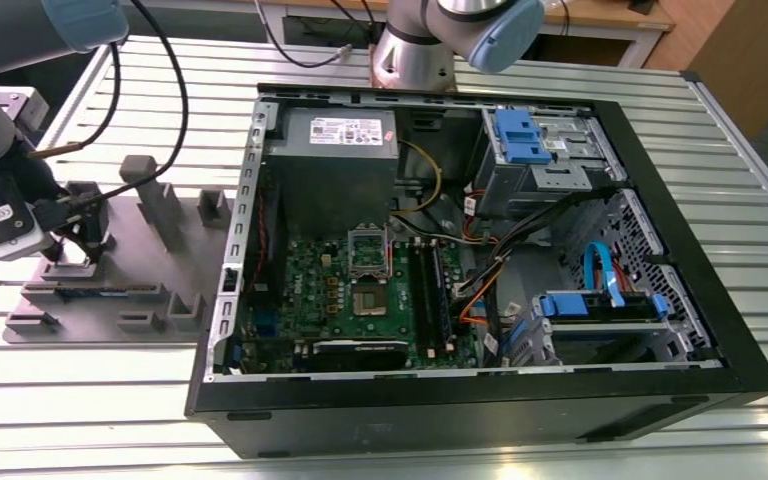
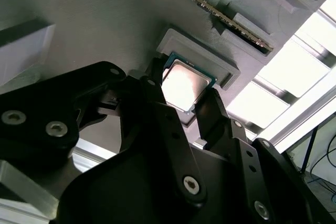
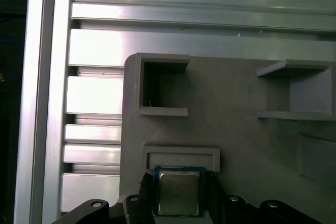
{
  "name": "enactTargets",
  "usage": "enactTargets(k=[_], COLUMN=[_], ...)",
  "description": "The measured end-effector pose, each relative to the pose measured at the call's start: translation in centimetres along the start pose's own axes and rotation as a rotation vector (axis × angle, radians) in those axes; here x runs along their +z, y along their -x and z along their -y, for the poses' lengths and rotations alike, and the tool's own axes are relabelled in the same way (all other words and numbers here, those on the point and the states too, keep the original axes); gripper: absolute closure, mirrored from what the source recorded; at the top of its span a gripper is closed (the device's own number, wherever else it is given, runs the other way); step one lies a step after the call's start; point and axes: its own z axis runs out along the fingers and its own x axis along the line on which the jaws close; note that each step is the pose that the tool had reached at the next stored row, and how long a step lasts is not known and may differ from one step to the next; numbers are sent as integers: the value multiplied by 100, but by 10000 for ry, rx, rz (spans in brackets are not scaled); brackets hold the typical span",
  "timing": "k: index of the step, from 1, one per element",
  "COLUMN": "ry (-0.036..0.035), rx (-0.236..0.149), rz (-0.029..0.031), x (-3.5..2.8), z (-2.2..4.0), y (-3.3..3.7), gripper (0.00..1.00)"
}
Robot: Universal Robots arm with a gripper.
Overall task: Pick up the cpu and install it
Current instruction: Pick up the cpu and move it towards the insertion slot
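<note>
Obs.: black two-finger gripper (image 1: pixel 75 252) is down over the flat grey plastic fixture plate (image 1: pixel 137 262), which lies on the ribbed aluminium table (image 1: pixel 91 410) at 9 o'clock from the open black computer case (image 1: pixel 491 425).

Task part: small square cpu (image 2: pixel 185 83), pale silver lid with a thin green rim, lies lid-up at its raised grey nest on the plate, well apart from the green motherboard (image 1: pixel 344 320) in the case.

Claw state: closing on the cpu, not yet gripping it. In both wrist views the black fingers (image 2: pixel 210 114) sit close to two opposite edges of the chip, not yet pressing on it. Cannot tell whether the chip has left the nest floor.

Handling, judged:
- Light and stiff, so it will not sag.
- Lid is smooth metal and probably slippery.
- Green rim is thin, giving the pads little depth to bear on.
- Underside contacts are likely delicate.
- Best hold is the one now being closed: opposite rim edges, chip level, modest squeeze.
- A tilted grip would risk the chip pivoting out.
</note>
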Motion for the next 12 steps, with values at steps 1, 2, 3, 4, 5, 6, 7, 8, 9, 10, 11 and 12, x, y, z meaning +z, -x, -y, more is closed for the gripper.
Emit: enactTargets(k=[1, 2, 3, 4, 5, 6, 7, 8, 9, 10, 11, 12], ry=[0, -1, -2, -1, -2, -2, -2, -2, -1, -2, -3, -2], rx=[0, 0, 0, 0, 0, 0, 0, 0, 0, 1, 0, 0], rz=[0, -2, -4, -3, -3, -3, -2, -3, -3, -4, -4, -4], x=[-2, -4, -6, -8, -9, -12, -13, -13, -13, -14, -15, -15], z=[0, 0, 0, 0, 0, 0, 0, 0, 0, 0, 0, 0], y=[0, 0, 0, 0, 0, 0, 0, 0, 0, 0, 0, 0], gripper=[48, 48, 48, 48, 48, 48, 48, 48, 48, 49, 53, 53])
